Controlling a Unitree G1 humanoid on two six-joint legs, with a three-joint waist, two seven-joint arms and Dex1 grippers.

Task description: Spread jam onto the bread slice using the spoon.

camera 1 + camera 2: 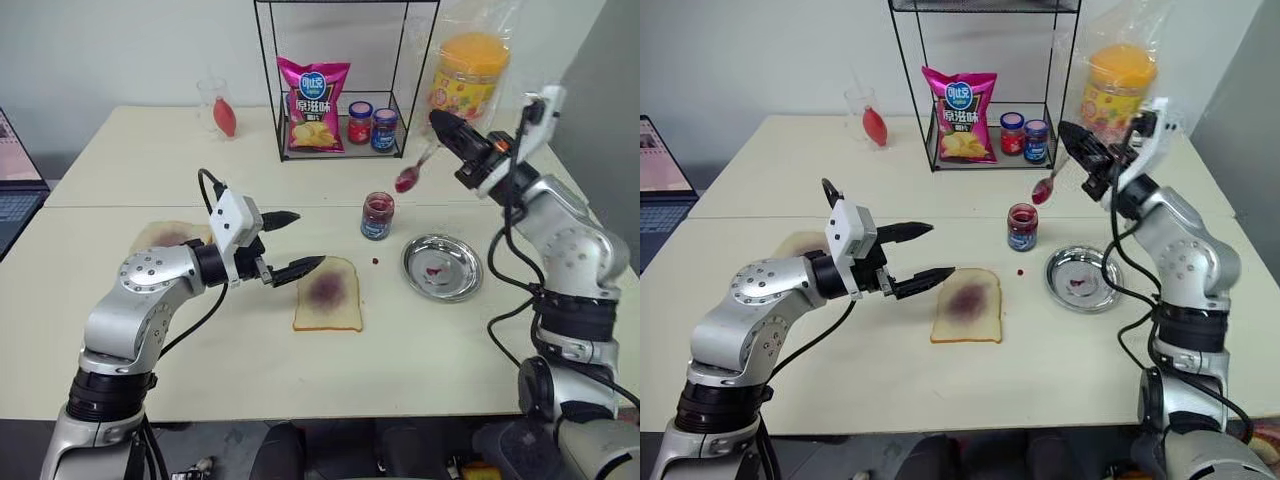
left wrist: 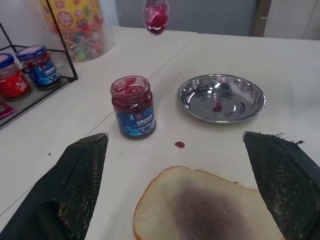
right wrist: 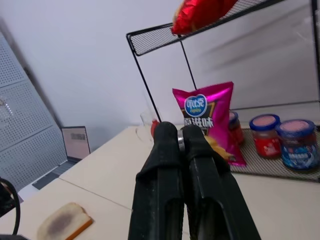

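Left eye view: the right end effector point(image 1: 437, 119) is clenched on the spoon point(image 1: 413, 172), raised above the open jar of jam point(image 1: 377, 215). The jam-smeared bowl should travel slowly towards the open jar for a scoop, to avoid further drips on the desk point(image 1: 230, 360).

Left wrist view: the left end effector point(image 2: 185, 185) is released and empty, fingers either side of the slice. The slice lies flat, pale with a golden crust and a purple patch at centre.

Right wrist view: fingers shut together.
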